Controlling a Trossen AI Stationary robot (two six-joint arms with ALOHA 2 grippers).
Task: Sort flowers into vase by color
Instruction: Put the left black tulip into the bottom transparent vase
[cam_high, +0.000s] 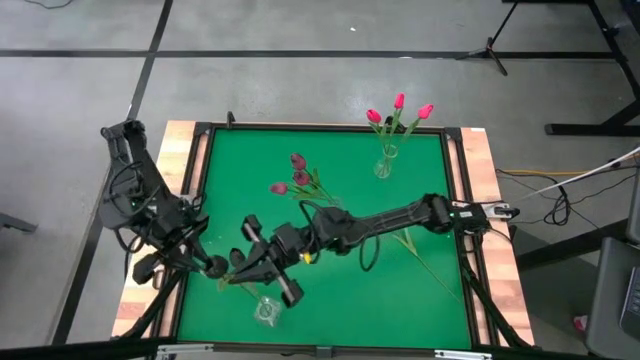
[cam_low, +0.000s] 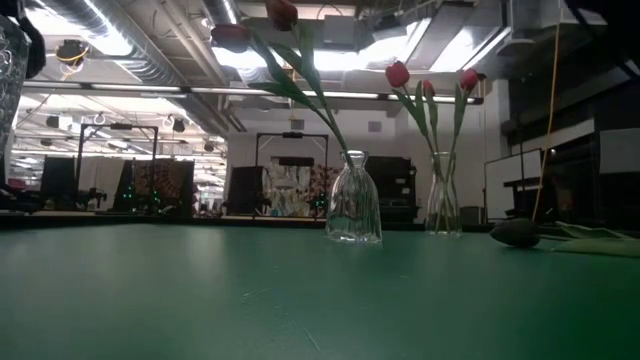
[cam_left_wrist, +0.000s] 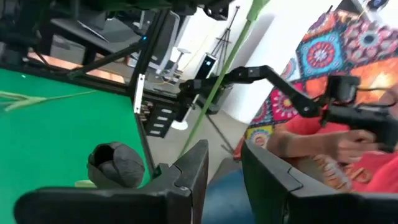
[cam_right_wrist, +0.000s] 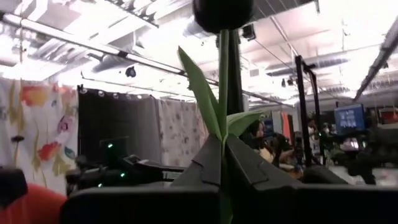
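One near-black tulip (cam_right_wrist: 222, 12) is clamped by its stem between the closed fingers of the right gripper (cam_right_wrist: 222, 163), head directly beyond the fingertips, over the table's front-left part. At 8 o'clock, the left gripper (cam_left_wrist: 222, 163) is seen part-open, another dark tulip head (cam_left_wrist: 115, 165) just beside it.

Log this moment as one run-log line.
right gripper: shut on dark tulip stem | left gripper: near front-left vase | bright pink vase: three in | mauve vase: tulips in
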